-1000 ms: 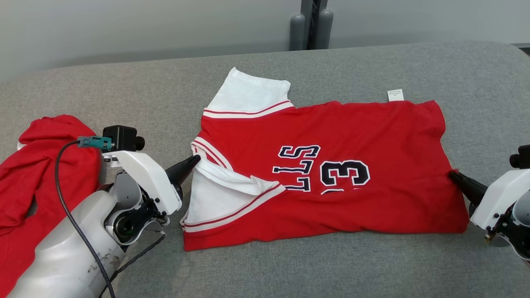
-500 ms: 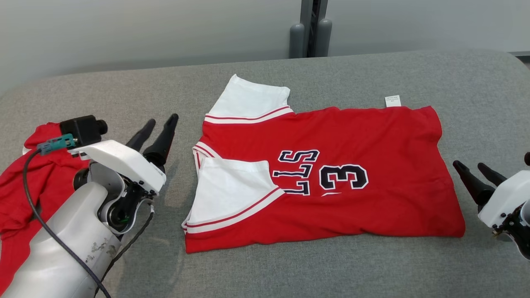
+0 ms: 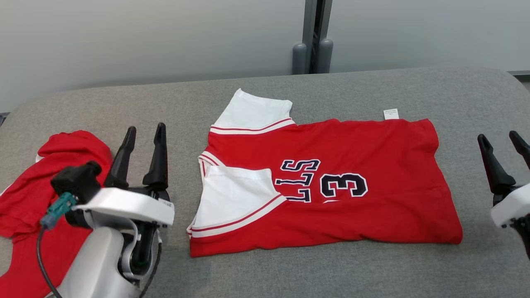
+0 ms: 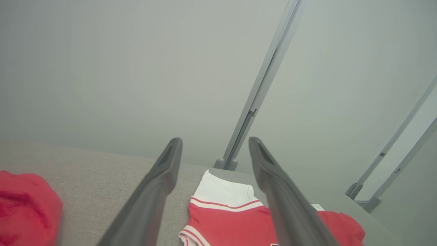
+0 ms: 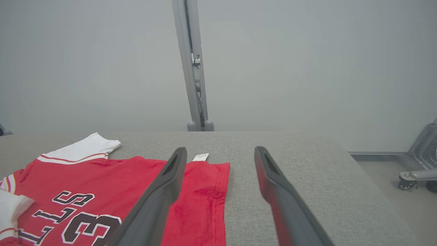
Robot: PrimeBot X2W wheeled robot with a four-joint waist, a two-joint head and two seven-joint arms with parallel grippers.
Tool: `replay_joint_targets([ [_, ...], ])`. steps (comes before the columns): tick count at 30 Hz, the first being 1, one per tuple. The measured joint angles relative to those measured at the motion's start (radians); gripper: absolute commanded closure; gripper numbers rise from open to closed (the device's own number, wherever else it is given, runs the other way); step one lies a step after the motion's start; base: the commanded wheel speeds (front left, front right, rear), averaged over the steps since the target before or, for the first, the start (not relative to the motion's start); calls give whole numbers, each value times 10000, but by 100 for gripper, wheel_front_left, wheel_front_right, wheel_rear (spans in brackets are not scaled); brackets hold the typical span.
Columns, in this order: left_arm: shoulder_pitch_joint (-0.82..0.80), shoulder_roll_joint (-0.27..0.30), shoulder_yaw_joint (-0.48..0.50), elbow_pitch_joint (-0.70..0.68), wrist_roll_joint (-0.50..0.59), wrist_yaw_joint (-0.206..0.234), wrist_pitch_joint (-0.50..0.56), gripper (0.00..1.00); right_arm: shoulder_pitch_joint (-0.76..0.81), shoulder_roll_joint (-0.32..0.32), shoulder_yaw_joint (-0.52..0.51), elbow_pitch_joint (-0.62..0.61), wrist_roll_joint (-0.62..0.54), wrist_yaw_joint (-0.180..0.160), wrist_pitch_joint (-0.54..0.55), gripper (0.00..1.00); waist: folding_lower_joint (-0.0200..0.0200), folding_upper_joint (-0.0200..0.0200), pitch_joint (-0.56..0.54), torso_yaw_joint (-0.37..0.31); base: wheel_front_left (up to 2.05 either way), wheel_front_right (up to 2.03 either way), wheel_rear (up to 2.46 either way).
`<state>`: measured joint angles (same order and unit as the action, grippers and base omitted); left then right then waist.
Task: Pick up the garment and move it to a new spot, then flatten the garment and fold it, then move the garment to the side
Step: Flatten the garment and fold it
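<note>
Two grippers show in the head view, and both stand with the fingers spread apart and hold nothing. Our left gripper (image 3: 146, 127) is just beside the collar end of the garment (image 3: 372, 157) and does not touch it. Our right gripper (image 3: 497, 135) is near the hem end, also apart from it. The garment, a red jersey, lies flat in the middle of the grey padded surface (image 3: 372, 91). One white sleeve (image 3: 232, 194) is folded over the red front, beside the dark letters. The other sleeve (image 3: 252, 111) points to the far side. A small white label (image 3: 391, 114) shows at the far edge. A crumpled red cloth (image 3: 49, 165) lies beside our left arm.
</note>
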<state>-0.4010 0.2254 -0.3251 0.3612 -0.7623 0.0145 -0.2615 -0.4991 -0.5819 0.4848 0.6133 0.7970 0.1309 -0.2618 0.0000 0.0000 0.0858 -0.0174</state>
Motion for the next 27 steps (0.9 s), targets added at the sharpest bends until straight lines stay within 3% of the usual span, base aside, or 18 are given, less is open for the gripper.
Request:
replay_joint_targets([
  [5, 1439, -1074, 1166, -867, 2422, -153, -2, 0, 1938, 1549, -2909, -1595, -2909, 0, 0, 0, 1, 0, -54, 33, 0, 0, 0],
  [8, 2048, -1530, 1446, -872, 3382, -272, 0, 0, 2780, 2408, -3900, -2205, -4002, 0, 2, 0, 0, 0, -91, 45, 0, 0, 0],
  [12, 2558, -1726, 1651, -495, 4086, -245, -2, 0, 3428, 3267, -4744, -2568, -4769, 0, 0, 0, 0, 0, -153, 43, 0, 0, 0],
  [16, 2811, -1766, 1055, 240, 3962, -10, -2, 0, 3828, 3741, -5033, -2669, -5081, 0, 0, 0, 0, 0, -170, 20, 0, 0, 0],
  [22, 2760, -1770, 38, 1992, 3714, 506, -2, 0, 3908, 3923, -5264, -2617, -5185, 0, 0, 0, 0, 0, -134, -39, 0, 0, 0],
  [27, 2299, -1772, -249, 3003, 3331, 777, -2, 0, 3905, 4046, -5369, -2600, -5068, 0, 0, 0, 0, 0, -106, -84, 0, 0, 0],
])
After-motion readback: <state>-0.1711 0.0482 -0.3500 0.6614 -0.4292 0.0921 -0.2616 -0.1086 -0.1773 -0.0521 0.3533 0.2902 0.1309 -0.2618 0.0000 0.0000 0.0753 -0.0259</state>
